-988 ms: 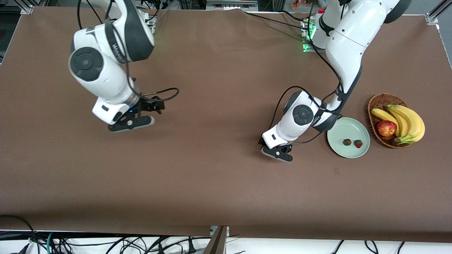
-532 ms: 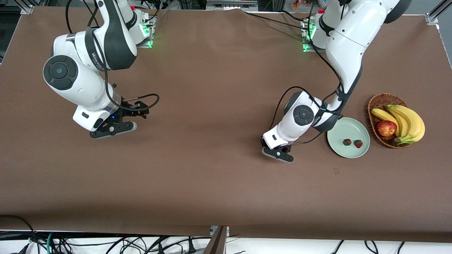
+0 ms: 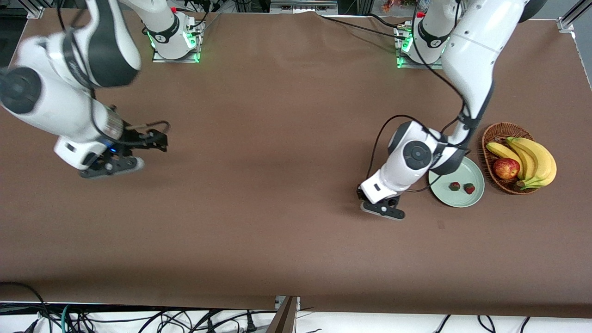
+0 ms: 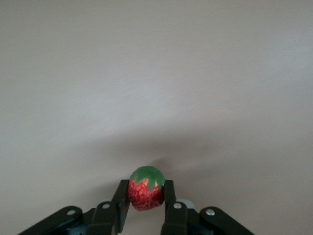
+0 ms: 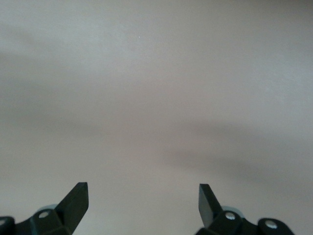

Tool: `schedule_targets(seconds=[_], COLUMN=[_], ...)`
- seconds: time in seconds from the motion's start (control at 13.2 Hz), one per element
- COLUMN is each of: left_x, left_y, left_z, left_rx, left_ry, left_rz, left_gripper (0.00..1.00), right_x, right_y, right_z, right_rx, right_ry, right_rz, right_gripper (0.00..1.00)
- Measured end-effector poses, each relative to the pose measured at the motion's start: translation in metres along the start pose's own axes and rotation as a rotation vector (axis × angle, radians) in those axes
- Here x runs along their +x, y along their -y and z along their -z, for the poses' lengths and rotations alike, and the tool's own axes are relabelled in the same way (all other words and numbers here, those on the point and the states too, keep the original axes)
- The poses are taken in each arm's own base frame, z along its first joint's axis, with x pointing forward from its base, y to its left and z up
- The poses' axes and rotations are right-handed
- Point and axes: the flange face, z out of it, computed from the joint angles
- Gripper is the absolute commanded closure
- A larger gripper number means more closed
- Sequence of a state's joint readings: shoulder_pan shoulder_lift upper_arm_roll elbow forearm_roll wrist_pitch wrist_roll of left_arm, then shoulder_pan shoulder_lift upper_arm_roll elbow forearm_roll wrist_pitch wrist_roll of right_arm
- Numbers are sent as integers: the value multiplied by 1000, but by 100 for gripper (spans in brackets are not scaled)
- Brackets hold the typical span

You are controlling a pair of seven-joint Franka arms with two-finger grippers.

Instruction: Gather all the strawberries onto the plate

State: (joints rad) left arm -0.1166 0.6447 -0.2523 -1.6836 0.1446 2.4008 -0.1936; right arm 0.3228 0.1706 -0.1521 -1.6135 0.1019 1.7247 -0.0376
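A small red strawberry (image 4: pixel 145 196) with a green top is pinched between the fingers of my left gripper (image 4: pixel 145 185), which is shut on it. In the front view the left gripper (image 3: pixel 384 209) is over bare tabletop beside the pale mint-green plate (image 3: pixel 451 200), toward the right arm's end from it, and the hand hides the held berry. Two more strawberries (image 3: pixel 455 186) (image 3: pixel 470 188) lie on the plate. My right gripper (image 3: pixel 111 167) is over the table at the right arm's end. The right gripper (image 5: pixel 142 189) is open with nothing between its fingers.
A brown wicker basket (image 3: pixel 495 132) stands beside the plate at the left arm's end of the table. It holds bananas (image 3: pixel 532 159) and a red apple (image 3: pixel 506 168). Cables trail along the table's edge nearest the front camera.
My left gripper has shut on the strawberry and moved toward the plate. The right arm has swung away toward its own end of the table, its gripper still open.
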Motion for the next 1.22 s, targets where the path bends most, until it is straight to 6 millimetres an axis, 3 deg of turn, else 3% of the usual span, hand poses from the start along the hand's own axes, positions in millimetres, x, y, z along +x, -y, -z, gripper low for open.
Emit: schedule_targets(seconds=[0.15, 0.3, 0.53, 0.61, 0.84, 0.91, 0.99, 1.06, 1.22], left_x=[-11, -31, -82, -96, -120, -126, -132, -140, -148], left_y=[27, 76, 186, 204, 217, 217, 217, 215, 214], left_z=[37, 56, 40, 29, 9, 3, -4, -12, -19], left_rx=[39, 64, 52, 45, 40, 40, 39, 37, 35], left_ry=[66, 112, 201, 223, 246, 231, 215, 209, 208], left_rz=[25, 10, -45, -41, -26, -25, -24, -25, -24], left_gripper=[93, 93, 92, 92, 89, 84, 50, 1, 0], right_x=[-27, -43, -44, -44, -42, -41, -39, -36, -32], right_y=[-8, -13, -15, -16, -18, -20, -22, -22, -22], right_z=[44, 66, 74, 74, 71, 72, 77, 82, 89], right_rx=[4, -17, -66, -71, -78, -84, -91, -94, -96], right_ry=[-18, -28, -36, -36, -28, -34, -46, -59, -75], right_rz=[-3, -5, 27, 32, 33, 31, 30, 29, 29], right_gripper=[1, 1, 1, 1, 1, 1, 1, 1, 1])
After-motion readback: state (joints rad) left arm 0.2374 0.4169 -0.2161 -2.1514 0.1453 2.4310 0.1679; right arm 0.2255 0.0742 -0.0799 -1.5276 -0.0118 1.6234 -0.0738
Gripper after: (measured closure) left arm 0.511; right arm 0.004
